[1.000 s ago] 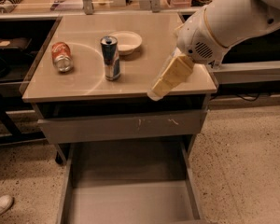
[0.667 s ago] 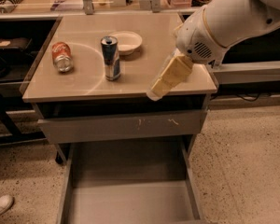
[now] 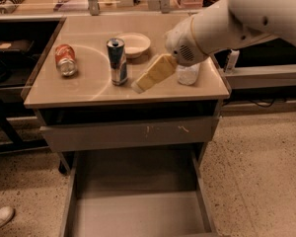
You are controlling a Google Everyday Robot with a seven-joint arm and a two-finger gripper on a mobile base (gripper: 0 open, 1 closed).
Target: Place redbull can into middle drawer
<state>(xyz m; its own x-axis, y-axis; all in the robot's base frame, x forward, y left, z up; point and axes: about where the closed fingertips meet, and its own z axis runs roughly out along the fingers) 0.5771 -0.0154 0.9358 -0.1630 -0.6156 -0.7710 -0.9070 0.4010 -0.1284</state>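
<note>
Nearest, low in the camera view, the middle drawer (image 3: 138,214) is pulled out, its flat grey floor showing between thin side walls. Left of it a white shoe (image 3: 0,216) rests on the speckled floor. Above the drawer, the upper drawer (image 3: 128,132) is closed, with pale scuffs on its grey front.

On top is the surface (image 3: 89,93). My fingers (image 3: 140,85) hang over its front part, a pale yellow wedge slanting down and to the left from my white arm (image 3: 227,26). The tip is just right of the redbull can (image 3: 117,61) and not touching it. Whether my fingers are released or clenched I cannot tell.

The redbull can stands upright near the middle of the surface, long axis vertical and silver top up. Well to its left a soda can (image 3: 65,59) lies on its side, one end turned toward the front. A clear container (image 3: 188,74) stands on the right, partly hidden by my arm. Behind the redbull can sits a shallow bowl (image 3: 134,44).
</note>
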